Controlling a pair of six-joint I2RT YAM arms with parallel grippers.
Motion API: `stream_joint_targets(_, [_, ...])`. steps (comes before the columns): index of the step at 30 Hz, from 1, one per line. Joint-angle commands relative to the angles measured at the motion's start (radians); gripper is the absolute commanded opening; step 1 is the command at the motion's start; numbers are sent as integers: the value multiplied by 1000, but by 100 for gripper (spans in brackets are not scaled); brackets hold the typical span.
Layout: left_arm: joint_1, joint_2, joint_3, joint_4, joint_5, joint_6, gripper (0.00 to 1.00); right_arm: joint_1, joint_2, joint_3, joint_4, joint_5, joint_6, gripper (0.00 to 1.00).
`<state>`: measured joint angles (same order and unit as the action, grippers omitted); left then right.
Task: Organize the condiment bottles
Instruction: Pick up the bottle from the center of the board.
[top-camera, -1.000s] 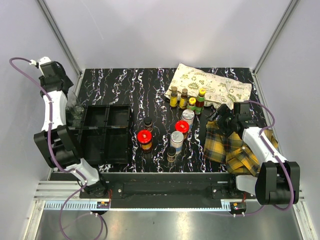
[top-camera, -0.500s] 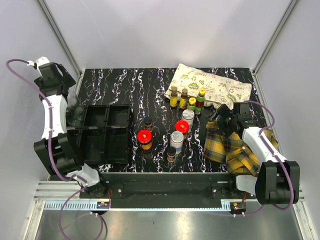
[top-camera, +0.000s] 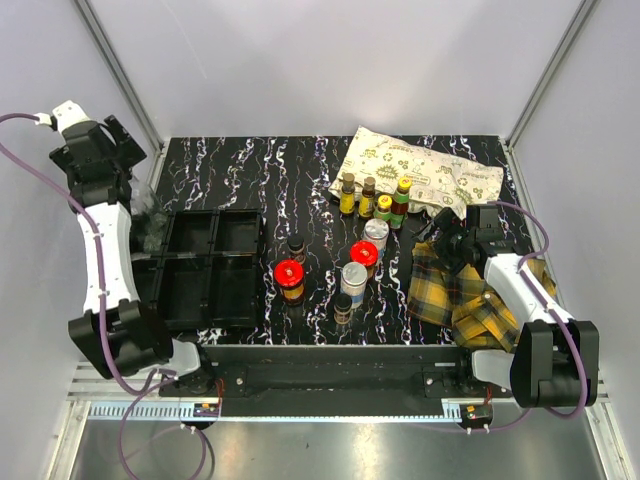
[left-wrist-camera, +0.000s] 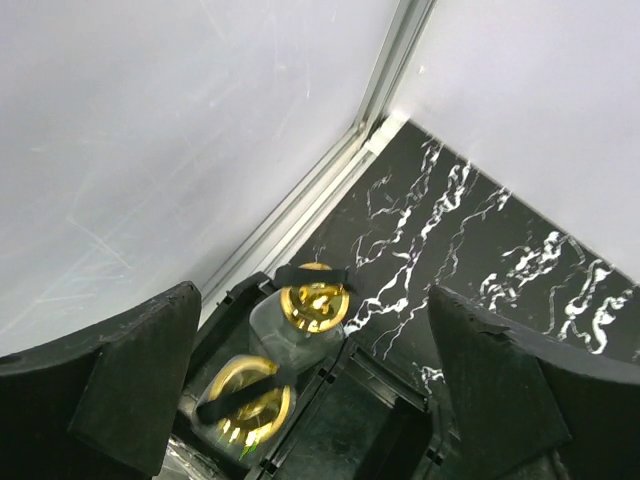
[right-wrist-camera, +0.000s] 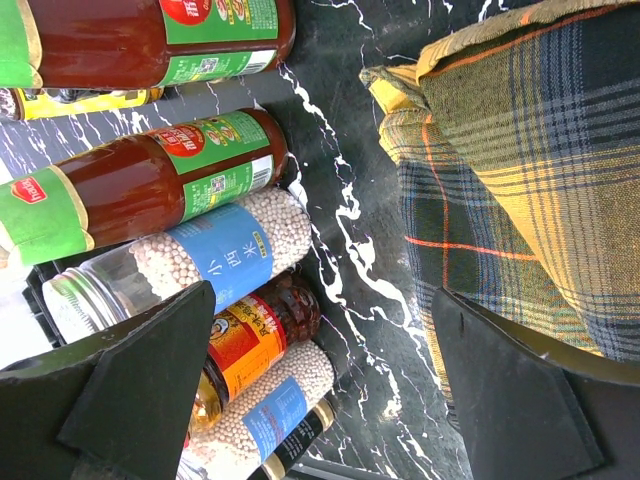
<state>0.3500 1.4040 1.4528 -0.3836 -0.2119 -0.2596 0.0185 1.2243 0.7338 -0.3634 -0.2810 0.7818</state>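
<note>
Left gripper (left-wrist-camera: 318, 372) spread wide and empty above two gold-capped bottles (left-wrist-camera: 314, 306) at the black tray's (top-camera: 213, 256) left edge, other bottles (top-camera: 354, 277) standing right of the tray, right gripper (right-wrist-camera: 322, 392) also wide, empty, farther right.

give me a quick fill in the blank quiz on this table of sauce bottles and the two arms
1. Two jars near the middle of the table have bright ___ lids.
2. The left wrist view looks down on ___ gold-capped bottles.
3. The plaid cloth lies on the ___ side of the table.
4. The left end effector and right end effector are both ___, holding nothing.

Missing words: red; two; right; open
</note>
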Motion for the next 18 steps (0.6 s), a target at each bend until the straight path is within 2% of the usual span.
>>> stream_joint_targets(1, [-8, -98, 44, 40, 20, 6, 99, -3, -40, -2, 27, 12, -9, 100])
stream_joint_targets(10, [-29, -223, 57, 3, 97, 16, 99, -2, -81, -24, 21, 22, -15, 100])
stream_joint_targets(18, [-113, -339, -41, -54, 236, 16, 99, -3, -103, -28, -11, 34, -70, 100])
